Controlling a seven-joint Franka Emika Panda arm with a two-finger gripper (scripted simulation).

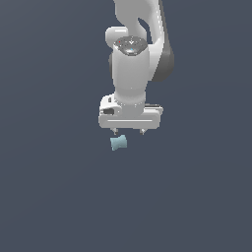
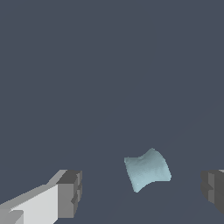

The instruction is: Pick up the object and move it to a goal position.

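**Q:** How do the fingers (image 2: 142,190) stand, and why?

**A:** They are spread wide and grasp nothing. In the wrist view one grey fingertip (image 2: 70,192) lies to one side of the spool and the other at the far edge of the frame. The gap is much wider than the spool, which by my reading leaves room to descend around it before closing.

**Q:** Where is the object?

**A:** The pale teal spool (image 2: 147,169) rests on the dark tabletop (image 1: 49,197), untouched. It sits between the two fingertips but nearer one of them, and its pinched waist is skewed to the line joining them. In the exterior view the spool (image 1: 118,142) lies just below the fingers (image 1: 129,131), toward that view's left.

**Q:** What does that suggest about the step in hand?

**A:** Probably an approach before the grasp. The white hand (image 1: 130,116) hangs over the spool, pointing down. No goal marker is visible.
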